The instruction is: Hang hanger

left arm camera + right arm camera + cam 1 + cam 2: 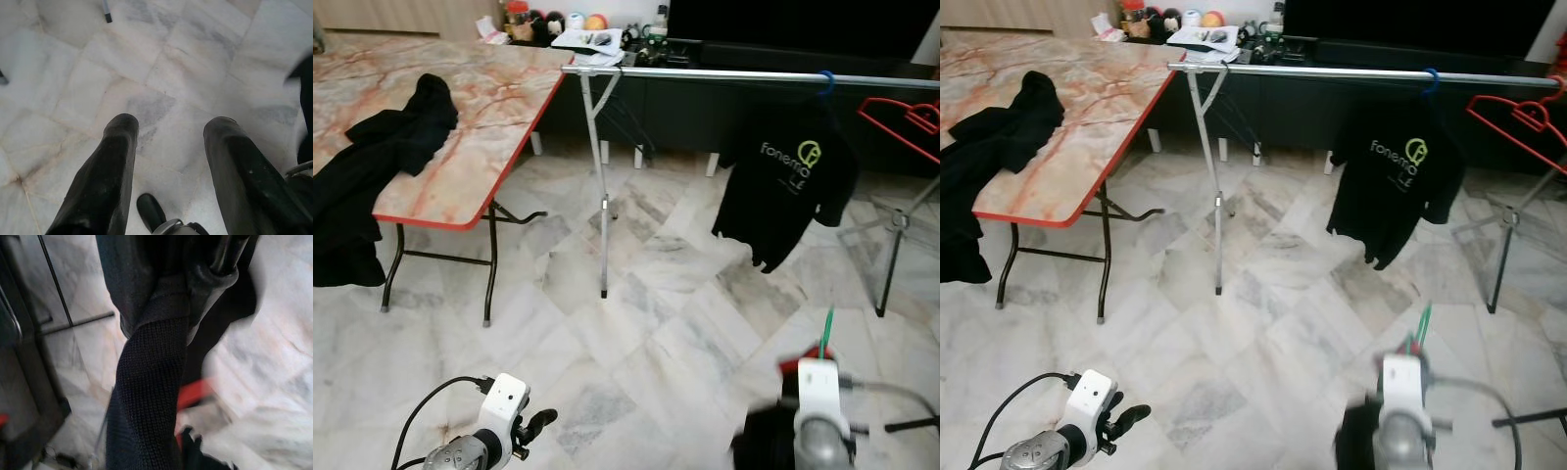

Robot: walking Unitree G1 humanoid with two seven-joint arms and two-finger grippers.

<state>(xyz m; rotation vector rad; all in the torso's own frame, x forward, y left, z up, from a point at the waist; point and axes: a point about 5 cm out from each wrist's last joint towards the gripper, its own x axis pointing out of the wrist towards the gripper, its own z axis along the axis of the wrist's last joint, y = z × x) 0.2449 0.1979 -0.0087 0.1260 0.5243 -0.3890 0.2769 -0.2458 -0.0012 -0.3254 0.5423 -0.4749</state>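
Left gripper [168, 147] spread over floor; right gripper's [1400, 387] grip untellable (dark knit garment [146, 396] close up).

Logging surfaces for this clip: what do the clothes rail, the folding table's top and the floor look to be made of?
Clothes rail: bare metal tube by its look, silvery with a bright sheen. Table top: glossy marble-pattern surface with red edging, probably laminate rather than stone, on thin dark legs. Floor: polished marble-look tiles, grey-veined with visible joints.
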